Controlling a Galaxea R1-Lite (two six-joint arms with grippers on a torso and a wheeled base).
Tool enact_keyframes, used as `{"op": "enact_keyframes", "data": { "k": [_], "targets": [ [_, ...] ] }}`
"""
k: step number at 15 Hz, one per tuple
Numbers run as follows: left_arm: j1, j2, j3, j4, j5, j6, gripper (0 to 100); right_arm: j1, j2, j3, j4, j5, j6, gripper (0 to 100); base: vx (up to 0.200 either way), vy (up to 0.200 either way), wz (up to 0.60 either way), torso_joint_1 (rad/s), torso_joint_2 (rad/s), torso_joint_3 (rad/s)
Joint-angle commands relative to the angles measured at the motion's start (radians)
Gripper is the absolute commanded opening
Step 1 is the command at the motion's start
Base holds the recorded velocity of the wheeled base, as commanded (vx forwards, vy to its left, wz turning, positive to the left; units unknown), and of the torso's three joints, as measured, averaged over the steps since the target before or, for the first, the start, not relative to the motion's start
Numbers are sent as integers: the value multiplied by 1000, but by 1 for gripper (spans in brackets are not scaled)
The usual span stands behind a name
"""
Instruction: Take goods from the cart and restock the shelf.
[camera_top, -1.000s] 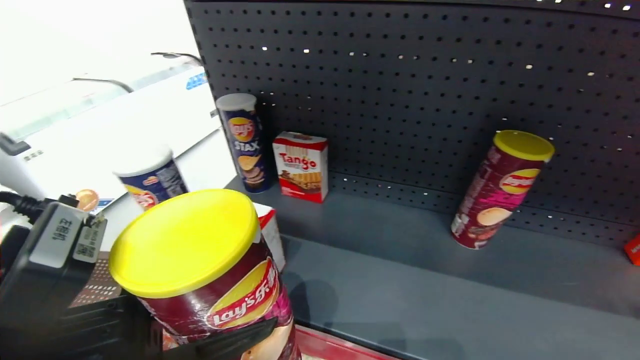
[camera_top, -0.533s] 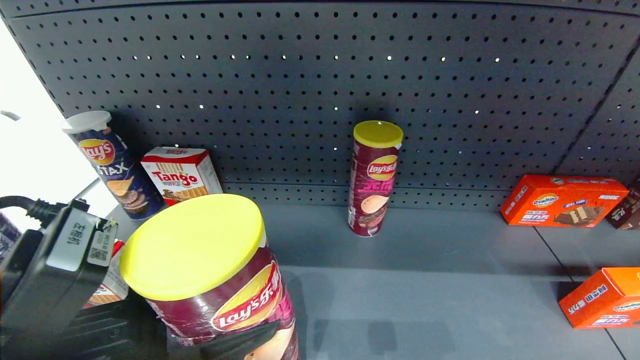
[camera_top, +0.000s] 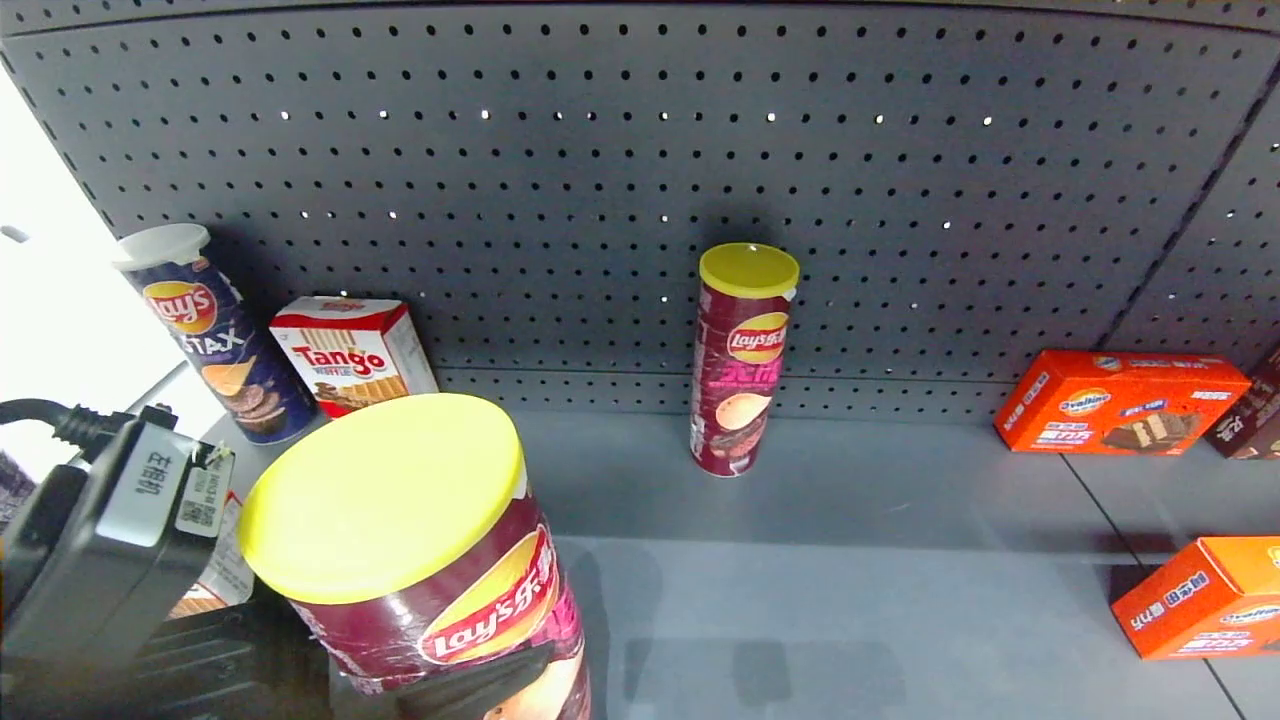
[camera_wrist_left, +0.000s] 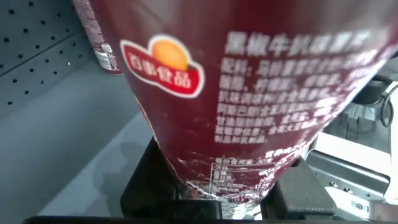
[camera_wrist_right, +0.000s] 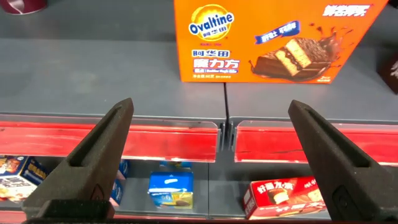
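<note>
My left gripper (camera_wrist_left: 221, 190) is shut on a dark red chips can with a yellow lid (camera_top: 400, 530), upright above the shelf's front left; the can's label (camera_wrist_left: 249, 93) looms in the left wrist view. An identical can (camera_top: 735, 370) stands at the back of the grey shelf (camera_top: 850, 560), against the pegboard. My right gripper (camera_wrist_right: 211, 162) is open, nothing between its fingers, in front of the shelf's red price rail (camera_wrist_right: 186, 143), below an orange box (camera_wrist_right: 273, 40).
A blue chips can (camera_top: 215, 340) and a red-and-white wafer box (camera_top: 350, 355) stand at the back left. Orange boxes sit at the back right (camera_top: 1120, 400) and front right (camera_top: 1195, 595). Bare shelf lies between. Small packets (camera_wrist_right: 171, 190) lie on the lower shelf.
The head camera has swung right, so the shelf picture shifted left, then nearly settled. The red can stays in my left gripper at the same spot in view.
</note>
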Motion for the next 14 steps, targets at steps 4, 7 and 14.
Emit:
{"op": "enact_keyframes", "data": {
  "k": [4,7,14],
  "targets": [
    [2,-1,0,-1,-18,0,0,0,4,-2,3,22,-20,100,0,0,0,0,0,0],
    [4,-1,-3,-4,-26,0,0,21,288,-245,6,72,42,100,0,0,0,0,0,0],
    [7,-39,36,4,-20,-3,0,317,725,-426,-255,213,-41,100,0,0,0,0,0,0]
  ]
}}
